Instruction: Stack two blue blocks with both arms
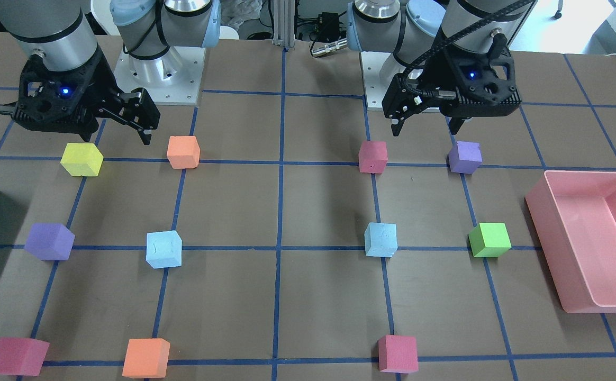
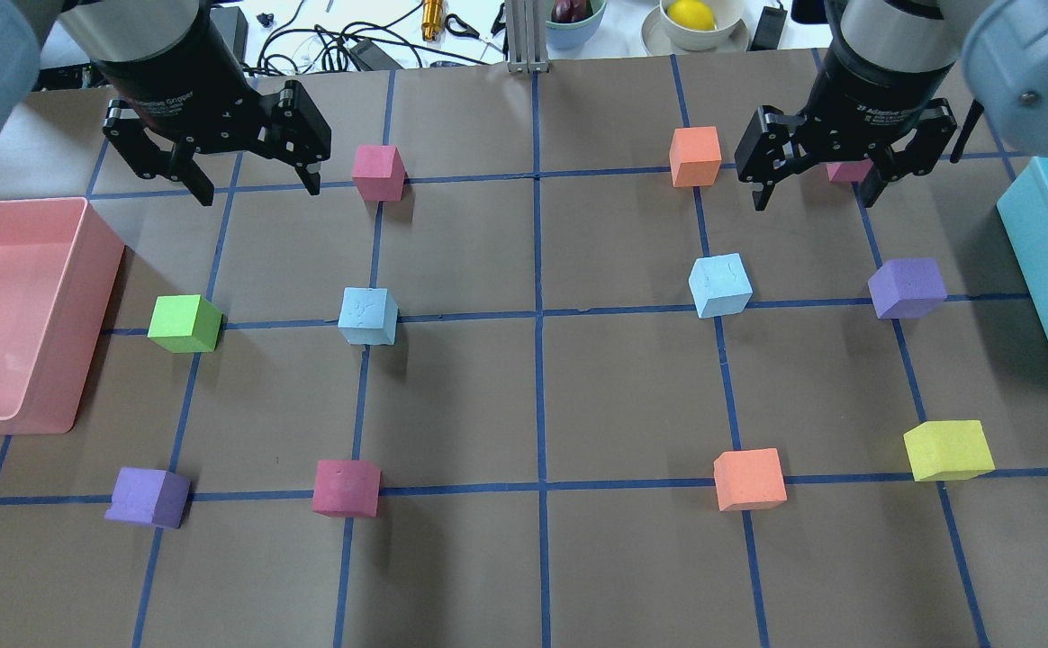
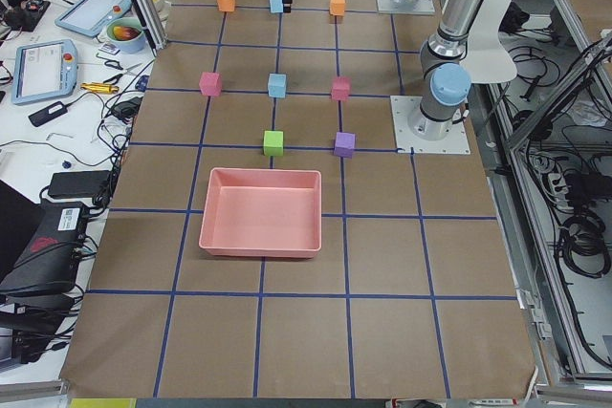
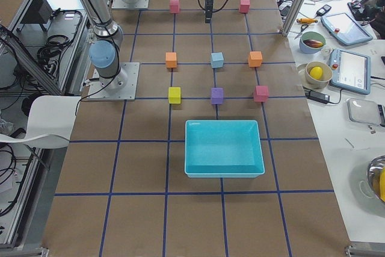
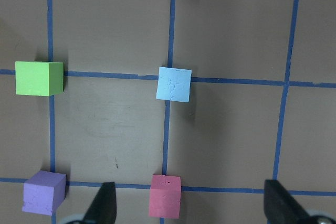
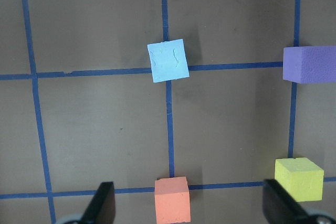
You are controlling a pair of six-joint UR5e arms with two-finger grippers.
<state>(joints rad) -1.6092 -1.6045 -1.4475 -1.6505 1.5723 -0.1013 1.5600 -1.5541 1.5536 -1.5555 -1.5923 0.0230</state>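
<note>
Two pale blue blocks sit apart on the table, each on a blue tape line. One [image 2: 367, 316] [image 1: 380, 239] is on my left side, and the left wrist view shows it [image 5: 174, 84] ahead of the fingers. The other [image 2: 720, 284] [image 1: 164, 249] is on my right side and shows in the right wrist view [image 6: 168, 60]. My left gripper [image 2: 258, 192] [image 5: 192, 205] hangs open and empty above the table, back from its block. My right gripper [image 2: 817, 200] [image 6: 190, 203] is also open and empty, above the table behind its block.
A pink bin [image 2: 83, 270] stands at the left edge and a teal bin [image 2: 1046, 270] at the right edge. Green [image 2: 185, 323], purple [image 2: 907, 288], pink [image 2: 346, 487], orange [image 2: 749, 479] and yellow [image 2: 947, 449] cubes sit on grid crossings around the blue blocks.
</note>
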